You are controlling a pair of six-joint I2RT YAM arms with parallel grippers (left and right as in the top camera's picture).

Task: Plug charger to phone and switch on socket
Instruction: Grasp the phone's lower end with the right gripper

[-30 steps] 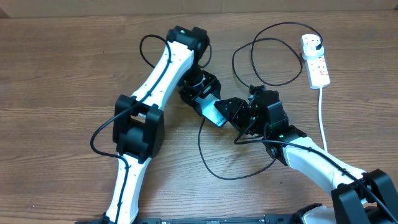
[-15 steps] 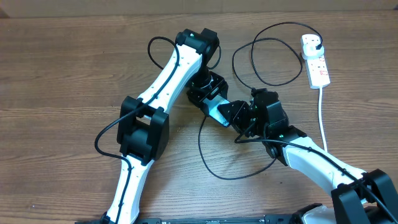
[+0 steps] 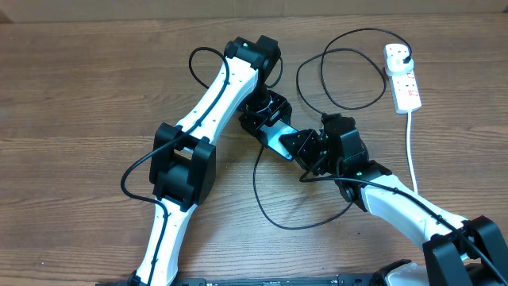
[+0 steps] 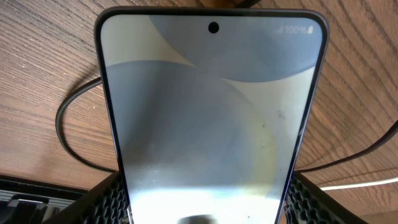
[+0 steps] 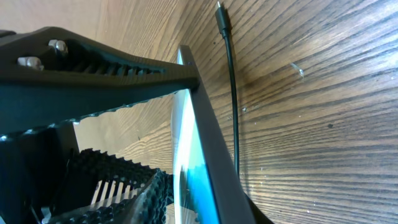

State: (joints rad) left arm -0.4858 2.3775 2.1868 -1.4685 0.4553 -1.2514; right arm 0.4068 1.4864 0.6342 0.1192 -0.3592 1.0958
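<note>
Left wrist view is almost all phone (image 4: 211, 112): lit screen facing my camera, its lower sides clamped between the ribbed fingers (image 4: 115, 202) of the left gripper (image 4: 208, 202), jaws set about the phone's width apart. Overhead, that left gripper (image 3: 268, 121) holds the phone (image 3: 278, 144) mid-table, with the right gripper (image 3: 305, 148) right against its other end.

On the right wrist camera I see the phone (image 5: 208, 149) edge-on. One of the right gripper's fingers (image 5: 112, 59) reaches its upper corner and a ribbed pad sits close to the screen; I cannot tell whether they have closed on it.

The charger (image 5: 232, 106) lies on the table (image 3: 79, 95) just beside the phone, its connector tip (image 5: 221, 14) free. The socket (image 3: 403, 78) sits at the far right, white plug (image 3: 403, 54) in it.
</note>
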